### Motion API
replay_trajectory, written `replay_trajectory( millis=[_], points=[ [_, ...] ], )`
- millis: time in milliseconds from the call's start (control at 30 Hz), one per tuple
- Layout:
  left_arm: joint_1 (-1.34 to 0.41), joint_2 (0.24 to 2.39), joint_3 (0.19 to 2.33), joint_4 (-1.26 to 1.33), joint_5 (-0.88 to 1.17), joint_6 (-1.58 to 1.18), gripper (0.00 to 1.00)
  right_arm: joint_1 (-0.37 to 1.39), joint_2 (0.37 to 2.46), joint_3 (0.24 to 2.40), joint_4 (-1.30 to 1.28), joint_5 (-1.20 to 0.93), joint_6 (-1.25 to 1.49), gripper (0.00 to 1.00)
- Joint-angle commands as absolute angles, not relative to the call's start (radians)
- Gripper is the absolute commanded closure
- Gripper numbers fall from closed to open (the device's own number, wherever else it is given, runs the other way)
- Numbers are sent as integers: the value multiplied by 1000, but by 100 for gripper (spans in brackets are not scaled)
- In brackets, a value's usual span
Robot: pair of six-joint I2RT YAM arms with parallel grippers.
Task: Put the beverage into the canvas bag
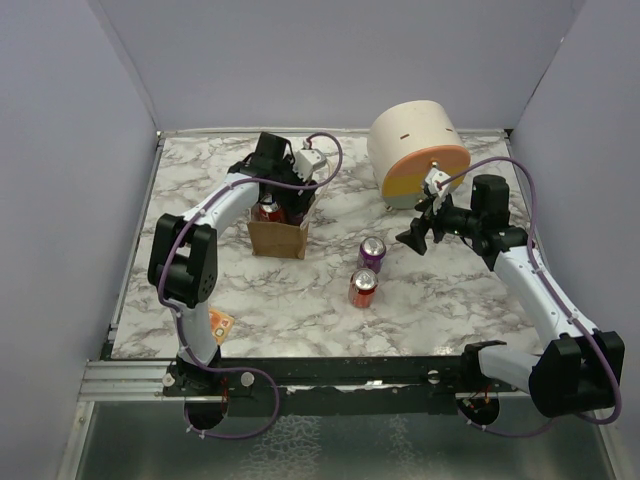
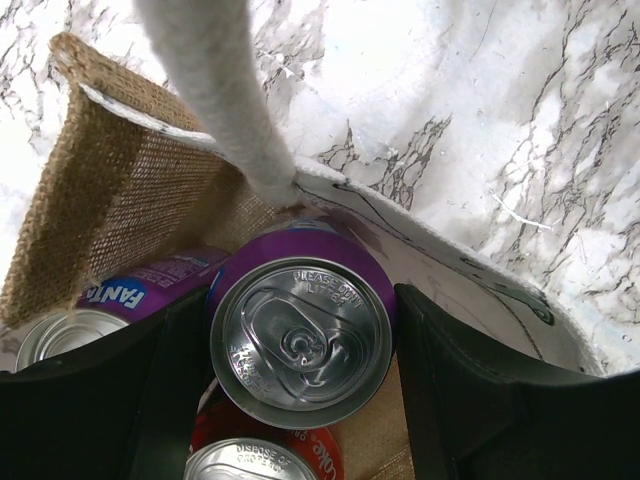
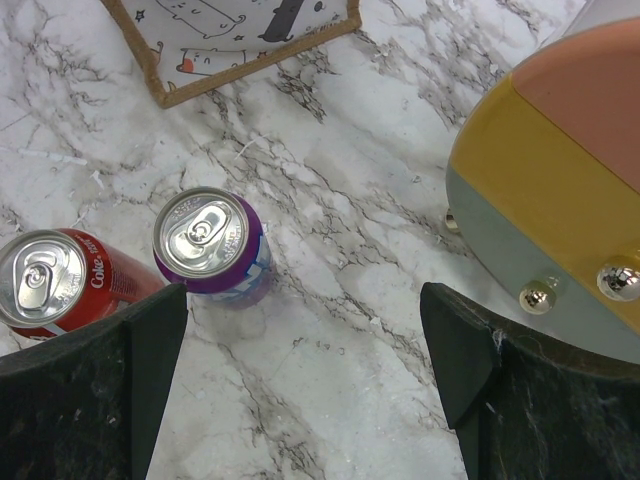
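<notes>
The tan canvas bag stands on the marble table left of centre, its burlap wall and white handle filling the left wrist view. My left gripper reaches down into the bag, shut on an upright purple can with a black finger on each side. Beside it in the bag are another purple Fanta can and a red Coke can. My right gripper hangs open over bare table. A purple can and a red can stand to its left.
A large cream cylinder with an orange-yellow face lies at the back right, close to my right gripper. The two loose cans stand mid-table. A small orange item lies by the left arm's base. Grey walls enclose the table.
</notes>
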State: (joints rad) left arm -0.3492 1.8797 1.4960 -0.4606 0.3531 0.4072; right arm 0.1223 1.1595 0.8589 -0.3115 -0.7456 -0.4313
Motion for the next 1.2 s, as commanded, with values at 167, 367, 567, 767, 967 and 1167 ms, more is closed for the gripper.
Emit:
replay_trajectory(
  millis=[167, 367, 567, 767, 967, 1167],
  points=[
    [-353, 1894, 1478, -407, 392, 460, 68, 114, 1171, 850, -284, -744, -432, 0],
    [-353, 1904, 1489, -429, 376, 444, 55, 114, 1182, 851, -283, -743, -430, 0],
    [-353, 1918, 1522, -456, 373, 417, 37, 114, 1187, 852, -283, -741, -429, 0],
    [-353, 1912, 1532, -465, 387, 401, 26, 114, 1187, 848, -282, -739, -432, 0],
    [-353, 1899, 1537, -469, 385, 404, 19, 114, 1181, 848, -280, -735, -435, 0],
    [-354, 1874, 1536, -471, 388, 402, 17, 114, 1177, 844, -279, -732, -436, 0]
  ],
)
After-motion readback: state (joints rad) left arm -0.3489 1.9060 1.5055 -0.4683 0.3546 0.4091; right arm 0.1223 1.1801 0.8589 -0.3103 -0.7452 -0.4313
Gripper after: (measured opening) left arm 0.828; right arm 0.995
